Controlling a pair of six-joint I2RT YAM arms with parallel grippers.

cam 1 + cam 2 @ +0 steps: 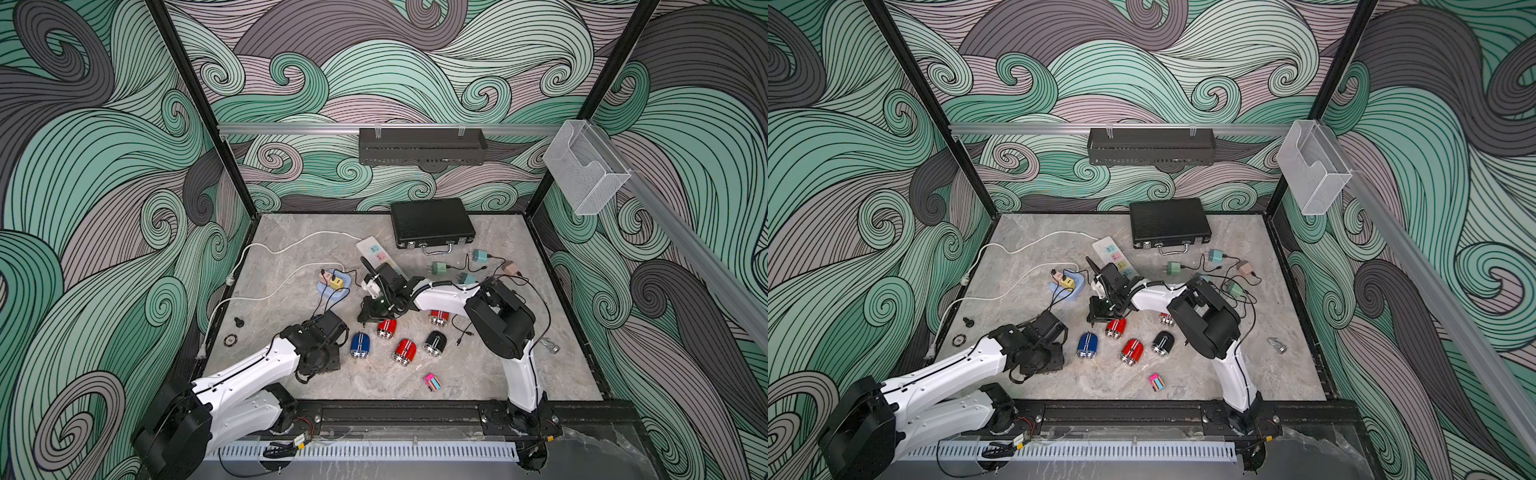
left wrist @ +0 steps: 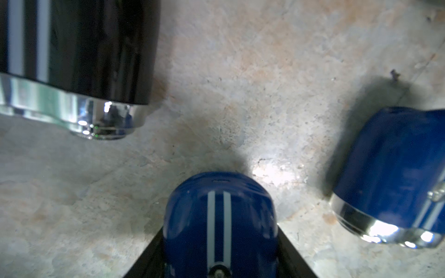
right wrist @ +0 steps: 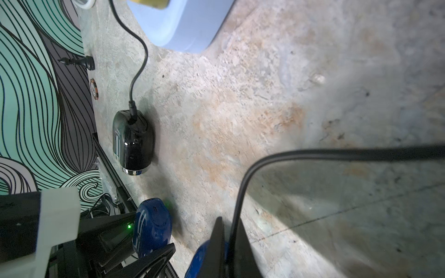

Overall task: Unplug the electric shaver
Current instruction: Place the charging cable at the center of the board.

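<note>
Your left pincer (image 2: 220,227) is clamped on a blue shaver (image 2: 220,204) (two white stripes); your right pincer (image 3: 230,228) is squeezed together on a black cable (image 3: 337,152).

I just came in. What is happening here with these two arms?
The left gripper holds a blue electric shaver. The right gripper is shut on a black cable close beside it. No cable shows in the port at the held shaver's end, so it looks already unplugged.
</note>
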